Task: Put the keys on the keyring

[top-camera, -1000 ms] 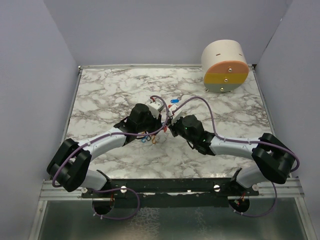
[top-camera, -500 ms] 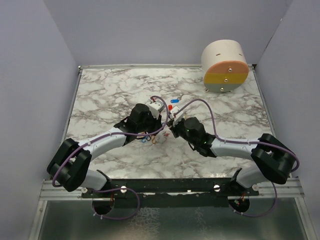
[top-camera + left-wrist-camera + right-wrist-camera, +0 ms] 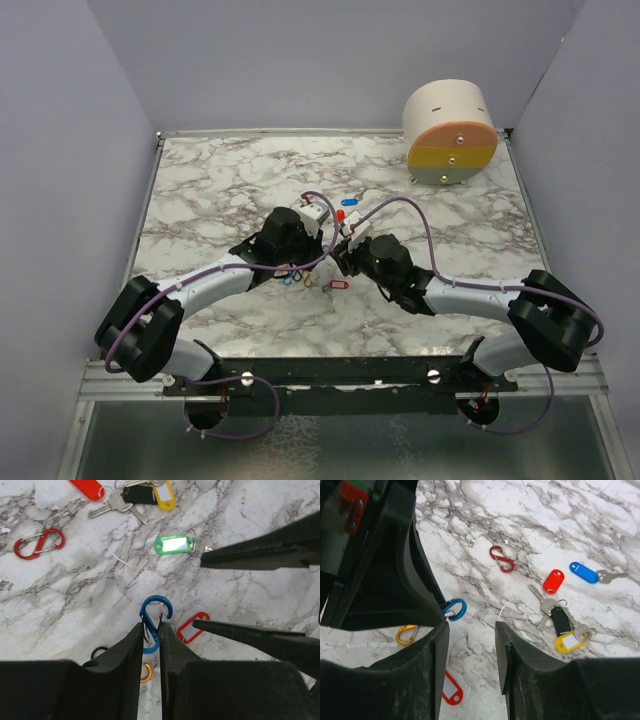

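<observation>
My left gripper (image 3: 152, 626) is shut on a blue S-shaped clip (image 3: 155, 614) of the keyring, just above the marble; it also shows in the right wrist view (image 3: 455, 608). An orange clip (image 3: 406, 634) lies beside it and a red clip (image 3: 501, 558) lies apart. My right gripper (image 3: 470, 632) is open and empty, right next to the left fingers (image 3: 395, 580). The keys lie beyond: a bunch with a red tag (image 3: 553, 581), black tag (image 3: 561, 620) and yellow tag (image 3: 567, 641), a blue-tagged key (image 3: 583, 572), and a green-tagged key (image 3: 174, 544). In the top view both grippers meet at mid-table (image 3: 318, 268).
An empty red tag frame (image 3: 338, 285) lies on the marble near the right gripper's fingers (image 3: 250, 632). A small black ring (image 3: 98, 651) lies by the left fingers. A round cream, orange and grey container (image 3: 450, 135) stands at the back right. Purple walls close the sides.
My right gripper has opened but hardly moved, still beside the left gripper. The red tag frame now shows in front of it. The left gripper has stayed still with the blue clip.
</observation>
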Available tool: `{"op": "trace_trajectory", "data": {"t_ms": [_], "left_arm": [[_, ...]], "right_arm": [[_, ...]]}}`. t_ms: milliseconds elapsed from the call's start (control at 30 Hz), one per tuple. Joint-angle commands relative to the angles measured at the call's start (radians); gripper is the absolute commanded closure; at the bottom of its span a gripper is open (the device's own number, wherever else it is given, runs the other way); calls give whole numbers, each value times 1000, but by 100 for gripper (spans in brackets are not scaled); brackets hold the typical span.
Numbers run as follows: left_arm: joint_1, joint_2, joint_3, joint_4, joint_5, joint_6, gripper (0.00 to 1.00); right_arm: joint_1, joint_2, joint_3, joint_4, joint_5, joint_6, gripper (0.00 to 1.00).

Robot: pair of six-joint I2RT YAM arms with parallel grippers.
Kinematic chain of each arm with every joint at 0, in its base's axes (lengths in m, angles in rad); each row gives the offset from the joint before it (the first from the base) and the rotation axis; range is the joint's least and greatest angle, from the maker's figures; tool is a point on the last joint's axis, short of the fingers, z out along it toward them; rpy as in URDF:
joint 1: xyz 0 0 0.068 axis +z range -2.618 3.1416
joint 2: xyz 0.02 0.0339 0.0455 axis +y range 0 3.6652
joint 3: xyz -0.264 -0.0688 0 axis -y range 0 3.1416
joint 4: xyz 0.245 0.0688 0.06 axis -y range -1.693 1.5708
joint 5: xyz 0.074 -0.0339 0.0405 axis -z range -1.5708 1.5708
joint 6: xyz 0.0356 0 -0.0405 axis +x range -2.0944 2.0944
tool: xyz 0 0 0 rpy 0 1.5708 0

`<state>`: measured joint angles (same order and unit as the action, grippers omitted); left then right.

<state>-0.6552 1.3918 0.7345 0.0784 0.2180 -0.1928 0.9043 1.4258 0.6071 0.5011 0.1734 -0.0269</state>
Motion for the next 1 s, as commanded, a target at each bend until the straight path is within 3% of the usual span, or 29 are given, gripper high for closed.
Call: {"op": "trace_trajectory", "data": {"t_ms": [0,367,967], "left_arm": [[-2,2,44,-29,-110,-27,100],[57,-37,8,-33,-161,-71,100],[81,-54,-15,-22,-142,-65,100]], "right_arm": [[8,-11,-1,-68,-69,76,56],[8,111,9,-112,-256,175,53],[8,196,28,-122,-238,299,51]]}}
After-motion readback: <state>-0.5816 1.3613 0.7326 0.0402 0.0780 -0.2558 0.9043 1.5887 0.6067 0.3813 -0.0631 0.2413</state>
